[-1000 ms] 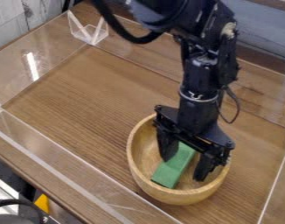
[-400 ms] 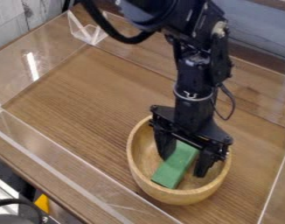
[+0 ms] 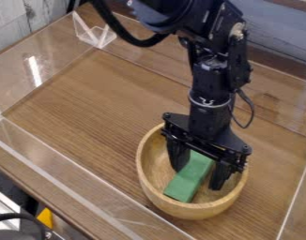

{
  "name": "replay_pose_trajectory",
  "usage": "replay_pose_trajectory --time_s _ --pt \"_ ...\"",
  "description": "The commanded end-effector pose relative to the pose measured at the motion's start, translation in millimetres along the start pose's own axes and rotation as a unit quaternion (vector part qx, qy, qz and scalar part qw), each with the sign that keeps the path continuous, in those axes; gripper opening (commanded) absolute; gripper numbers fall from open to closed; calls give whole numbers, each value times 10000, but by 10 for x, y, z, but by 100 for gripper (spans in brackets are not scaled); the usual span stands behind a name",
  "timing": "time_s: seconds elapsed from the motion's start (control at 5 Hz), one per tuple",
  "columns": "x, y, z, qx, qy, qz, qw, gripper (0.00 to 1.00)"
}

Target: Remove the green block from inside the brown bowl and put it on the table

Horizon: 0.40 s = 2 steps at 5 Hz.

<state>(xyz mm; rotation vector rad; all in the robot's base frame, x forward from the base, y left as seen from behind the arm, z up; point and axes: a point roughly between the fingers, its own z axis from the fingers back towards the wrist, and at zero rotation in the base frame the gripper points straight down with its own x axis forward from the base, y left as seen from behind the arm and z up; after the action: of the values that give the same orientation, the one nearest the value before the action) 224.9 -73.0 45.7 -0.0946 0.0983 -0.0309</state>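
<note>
Clear acrylic walls (image 3: 68,183) (one behind the bowl (image 3: 191,211)) flank the released hand (image 3: 200,171).

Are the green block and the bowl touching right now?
Touching. The camera view shows the green block lying inside the bowl, down on its inner surface, with no gap along its lower end.

It looks like a robotics lab or workshop bench: a jointed black robot arm (image 3: 216,70) reaches in from twelve o'clock over a wood-grain table (image 3: 86,103), clear walls (image 3: 68,183) edge the tabletop, and black cabling (image 3: 21,218) lies at seven o'clock.
</note>
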Motion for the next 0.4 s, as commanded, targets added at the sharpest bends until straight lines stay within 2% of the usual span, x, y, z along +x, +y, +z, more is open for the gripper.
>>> replay_pose_trajectory --time_s 0.0,0.2 --pt "0 42 -28 -73 -101 124 9998 100" --pt "-36 96 6 -95 -189 256 9994 100"
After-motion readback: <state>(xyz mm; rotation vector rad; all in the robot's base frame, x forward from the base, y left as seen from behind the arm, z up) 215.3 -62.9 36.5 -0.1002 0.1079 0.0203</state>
